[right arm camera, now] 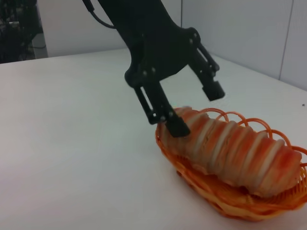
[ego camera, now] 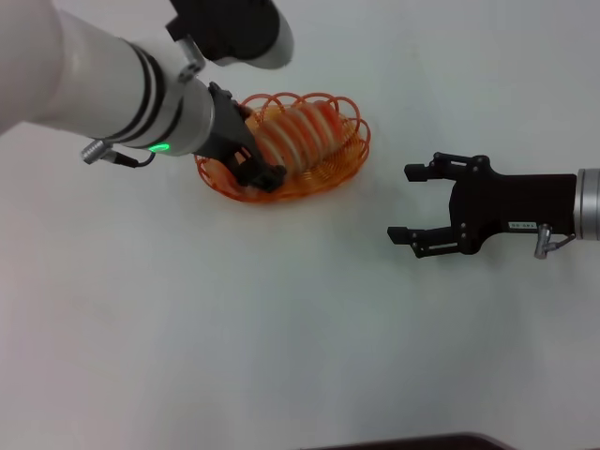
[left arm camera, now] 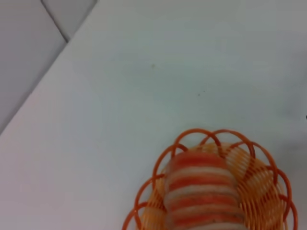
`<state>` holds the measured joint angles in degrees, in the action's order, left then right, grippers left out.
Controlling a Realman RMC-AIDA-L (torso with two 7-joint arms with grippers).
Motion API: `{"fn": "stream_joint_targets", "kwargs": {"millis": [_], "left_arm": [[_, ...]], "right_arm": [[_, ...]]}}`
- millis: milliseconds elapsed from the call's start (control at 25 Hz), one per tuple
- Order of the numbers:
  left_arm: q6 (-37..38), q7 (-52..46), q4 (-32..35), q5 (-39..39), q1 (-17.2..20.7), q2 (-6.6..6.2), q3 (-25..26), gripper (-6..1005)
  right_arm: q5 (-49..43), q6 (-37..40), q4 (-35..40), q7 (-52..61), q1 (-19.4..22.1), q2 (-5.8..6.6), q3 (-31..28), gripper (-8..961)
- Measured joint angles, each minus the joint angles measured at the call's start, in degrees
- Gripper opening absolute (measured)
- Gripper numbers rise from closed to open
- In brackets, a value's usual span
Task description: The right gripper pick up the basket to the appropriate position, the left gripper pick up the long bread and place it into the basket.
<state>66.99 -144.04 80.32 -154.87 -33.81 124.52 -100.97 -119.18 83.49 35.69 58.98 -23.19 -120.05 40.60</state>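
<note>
Left end effector (right arm camera: 189, 108) is hovering spread over the long bread (ego camera: 298, 133) lying in the basket (ego camera: 349, 159) (likely light, stiff; grip mid-length); right end effector (ego camera: 411, 203) is waiting agape beside the basket.

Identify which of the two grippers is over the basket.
The left gripper, on the arm with the green light, is over the basket beside the long bread. The right gripper sits apart, jaws open.

An orange wire basket (ego camera: 323, 173) holds the long bread (ego camera: 298, 136), striped orange-red and pale beige, on a white table (ego camera: 234, 328).
</note>
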Motion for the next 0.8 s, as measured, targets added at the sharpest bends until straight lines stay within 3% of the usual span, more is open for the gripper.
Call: {"fn": "stream_joint_targets", "kwargs": {"millis": [200, 320, 400, 480, 600, 800], "left_arm": [[-3.24, 2.23, 4.9, 8.41, 5.76, -0.09, 5.09, 831], [-3.76, 9.42, 5.48, 20.74, 10.14, -0.12, 11.87, 934], [-2.19, 16.48, 3.69, 31.21, 13.07, -0.22, 17.57, 934], [2.4, 25.58, -0.14, 41.38, 15.37, -0.28, 24.27, 934], [12.27, 37.08, -8.45, 49.7, 16.75, -0.37, 35.21, 934], [25.27, 57.42, -25.93, 50.96, 18.09, -1.47, 54.25, 934]], "right_arm": [[0.02, 0.0, 0.0, -0.02, -0.1, -0.01, -0.33, 931], [0.83, 0.04, 0.0, -0.03, -0.07, -0.01, -0.26, 931], [1.39, 0.3, 0.0, -0.15, 0.01, 0.0, -0.18, 931], [1.51, 0.68, 0.0, -0.23, 0.01, 0.04, -0.29, 931], [1.54, 0.93, 0.11, -0.13, -0.1, 0.14, -0.43, 931], [1.58, 1.0, 0.37, -0.15, -0.11, 0.17, -0.54, 931]]}}
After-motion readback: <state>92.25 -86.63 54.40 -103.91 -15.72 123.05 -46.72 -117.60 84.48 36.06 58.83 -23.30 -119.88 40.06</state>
